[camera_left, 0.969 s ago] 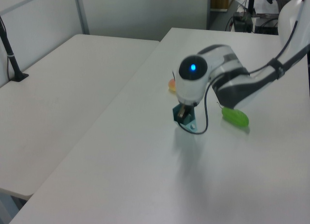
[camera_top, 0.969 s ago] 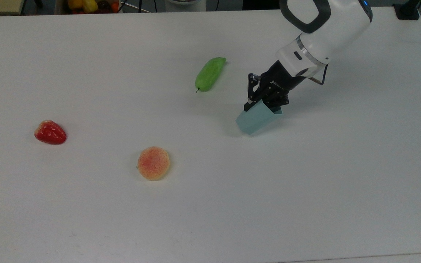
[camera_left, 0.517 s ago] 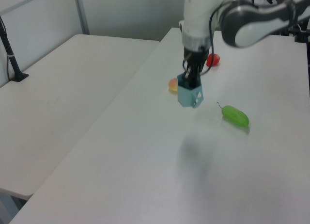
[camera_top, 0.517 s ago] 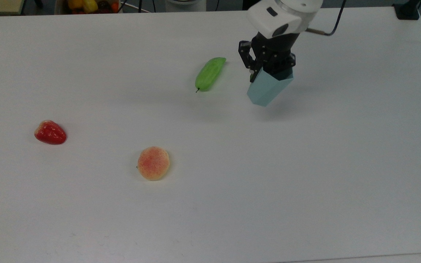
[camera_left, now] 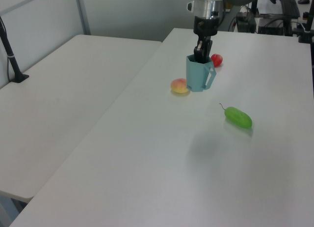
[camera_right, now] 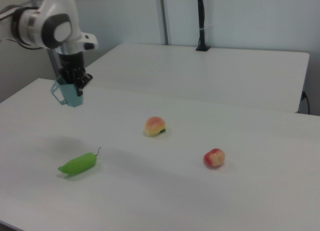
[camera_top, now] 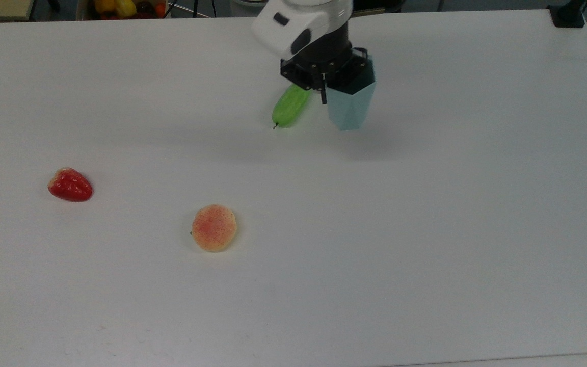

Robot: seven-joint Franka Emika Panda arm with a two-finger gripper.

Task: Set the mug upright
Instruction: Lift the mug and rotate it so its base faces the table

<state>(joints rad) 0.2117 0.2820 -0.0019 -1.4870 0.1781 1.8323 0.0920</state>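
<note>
Mug (camera_left: pixel 198 73) held upright above table (camera_top: pixel 426 229), end effector (camera_left: pixel 199 52) pointing straight down, clamping its rim

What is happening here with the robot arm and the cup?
The gripper holds the mug by its rim and has it lifted above the white table, opening upward and nearly upright, with the handle to the left view's right. It is not yet set down. A green vegetable, a peach and a strawberry lie on the table.

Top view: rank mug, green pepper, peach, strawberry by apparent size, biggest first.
1. Mug, though it hangs above the table in the gripper, nearer the camera, so it may look oversized.
2. Green pepper and peach: too close to rank.
3. Strawberry.
</note>
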